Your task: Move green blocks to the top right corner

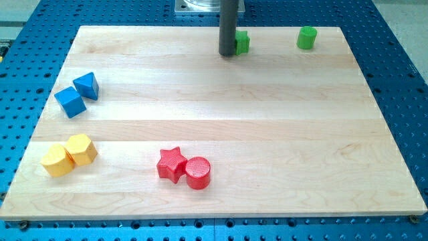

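Red cylinder (198, 173) and red star (171, 164) lie nearest the view's bottom, touching each other, the star on the view's left. Further left sit two yellow blocks (67, 154), side by side and touching; their shapes are many-sided but hard to tell exactly. Above them, near the left edge of the bench (267, 120), a blue cube (70, 102) and a blue wedge (87, 86) touch as well.

Along the view's top edge, my tip (227, 53) rests on the wood just beside one green block (241, 42), at that block's left side and seemingly touching it; the rod hides part of the block, so its shape is unclear. A green cylinder (307, 37) stands well to the right of that, near the top right corner, apart from the tip. No hand with jaws shows, only the straight rod.
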